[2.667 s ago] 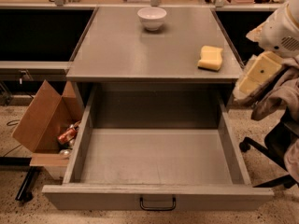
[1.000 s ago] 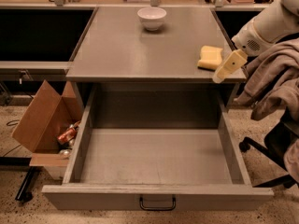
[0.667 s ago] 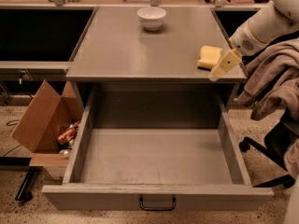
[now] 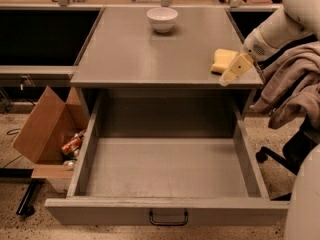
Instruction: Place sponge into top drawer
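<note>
The drawer [image 4: 165,170] stands open; the sponge [image 4: 221,60] lies on the counter [image 4: 130,49], not yet lifted. The claw [image 4: 235,69] touches its right edge; apart or together, I cannot tell.

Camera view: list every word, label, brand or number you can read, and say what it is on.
No text can be read.
Items in the cardboard box: print too blurred.
Gripper, beside the sponge at the right edge of the countertop: no markings.
Top drawer: no markings.
</note>
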You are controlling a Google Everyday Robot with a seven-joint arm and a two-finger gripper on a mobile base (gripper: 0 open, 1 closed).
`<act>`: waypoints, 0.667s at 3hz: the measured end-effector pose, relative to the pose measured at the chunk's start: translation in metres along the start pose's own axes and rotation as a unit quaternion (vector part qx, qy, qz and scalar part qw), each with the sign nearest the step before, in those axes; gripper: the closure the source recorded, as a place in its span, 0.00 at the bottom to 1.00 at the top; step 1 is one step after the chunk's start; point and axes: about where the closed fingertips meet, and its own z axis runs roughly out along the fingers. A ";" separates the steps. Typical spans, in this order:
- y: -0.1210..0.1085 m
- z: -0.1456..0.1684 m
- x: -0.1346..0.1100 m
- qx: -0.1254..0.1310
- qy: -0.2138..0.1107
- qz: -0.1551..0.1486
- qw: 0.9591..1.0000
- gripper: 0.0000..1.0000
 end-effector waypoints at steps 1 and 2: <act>-0.006 0.011 0.005 -0.004 0.013 0.027 1.000 0.00; -0.010 0.021 0.009 -0.007 0.024 0.046 0.999 0.04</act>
